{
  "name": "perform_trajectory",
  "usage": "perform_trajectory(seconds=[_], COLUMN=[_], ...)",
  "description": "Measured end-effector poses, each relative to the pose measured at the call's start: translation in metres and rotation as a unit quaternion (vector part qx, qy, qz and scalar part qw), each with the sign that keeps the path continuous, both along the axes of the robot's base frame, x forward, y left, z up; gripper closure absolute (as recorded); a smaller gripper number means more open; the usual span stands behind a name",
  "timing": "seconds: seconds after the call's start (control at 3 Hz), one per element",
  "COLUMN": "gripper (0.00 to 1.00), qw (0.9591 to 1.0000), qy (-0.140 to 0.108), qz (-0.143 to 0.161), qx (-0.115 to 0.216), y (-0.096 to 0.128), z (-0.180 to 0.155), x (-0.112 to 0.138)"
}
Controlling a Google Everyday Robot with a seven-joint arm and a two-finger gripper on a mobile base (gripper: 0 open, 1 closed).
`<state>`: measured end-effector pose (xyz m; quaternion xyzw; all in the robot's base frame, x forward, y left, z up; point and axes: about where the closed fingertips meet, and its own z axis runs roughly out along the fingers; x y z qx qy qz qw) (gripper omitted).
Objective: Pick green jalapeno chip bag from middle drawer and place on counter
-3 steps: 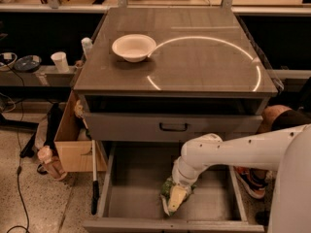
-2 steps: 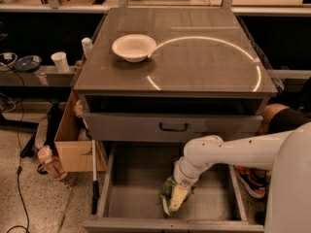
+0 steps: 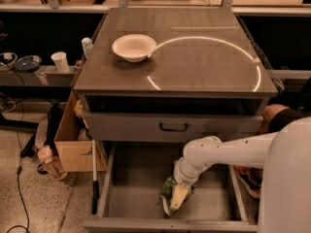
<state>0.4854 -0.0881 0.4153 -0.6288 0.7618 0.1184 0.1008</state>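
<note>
The robot's white arm reaches down into the open wide grey metal middle drawer (image 3: 136,178). Its gripper (image 3: 178,198) sits on the small crinkly green jalapeno chip bag (image 3: 167,189), which lies on the drawer floor near the front, right of centre. Whether the gripper has closed on the bag cannot be told. A white bowl (image 3: 134,47) stands on the glossy grey-brown counter (image 3: 204,67).

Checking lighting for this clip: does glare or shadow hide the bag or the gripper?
Camera view: a thin bright ring of glare arcs across the counter beside the white bowl; the middle drawer is dimmer, yet the gripper, down in it at the green jalapeno chip bag, shows plainly.
</note>
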Motion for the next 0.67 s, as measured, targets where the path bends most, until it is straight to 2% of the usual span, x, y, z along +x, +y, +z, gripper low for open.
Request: perform_trajectory(seconds=[0.67], gripper=[0.00], qw=[0.9980], qy=[-0.024], qz=[-0.048], qx=[-0.033], y=[-0.0006], z=[-0.0112], x=[0.0080])
